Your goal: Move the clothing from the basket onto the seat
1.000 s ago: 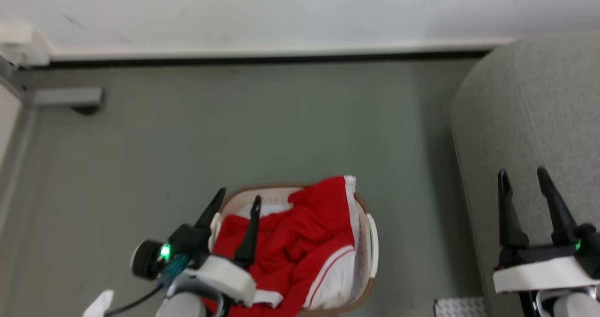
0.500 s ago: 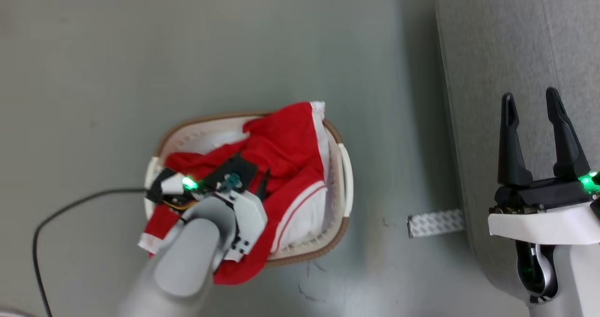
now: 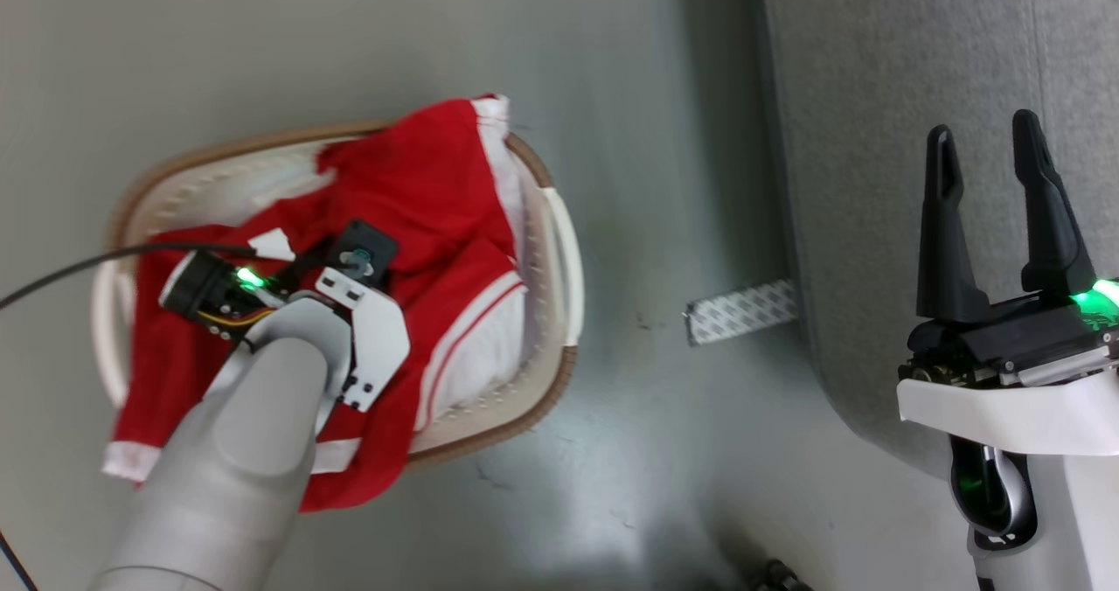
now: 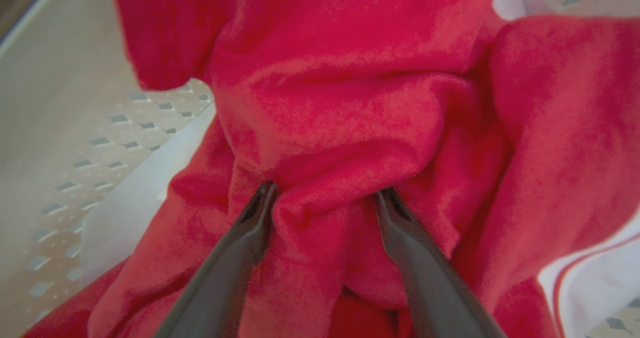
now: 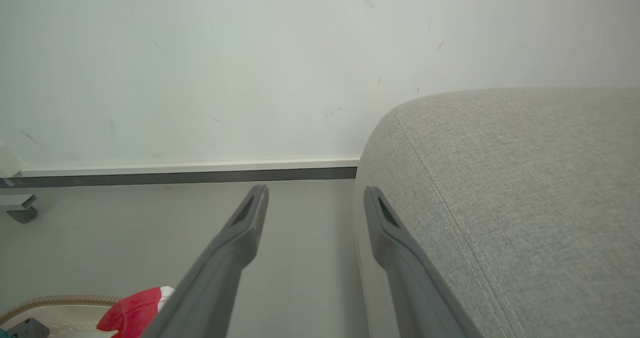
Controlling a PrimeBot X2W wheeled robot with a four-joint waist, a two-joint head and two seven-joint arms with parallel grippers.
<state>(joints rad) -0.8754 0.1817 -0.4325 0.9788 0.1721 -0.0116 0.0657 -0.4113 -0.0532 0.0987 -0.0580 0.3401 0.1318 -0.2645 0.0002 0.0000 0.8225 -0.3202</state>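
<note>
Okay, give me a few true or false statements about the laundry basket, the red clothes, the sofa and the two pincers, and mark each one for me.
1. The left pincer is open, with its fingers pushed into the red clothing. True.
2. The right pincer is clamped on a garment. False: it is open and empty, near the grey seat.
3. Some clothing already lies on the seat. False: all the red cloth in view is in the basket or draped over its rim.
4. The basket stands on the floor, apart from the seat. True.
</note>
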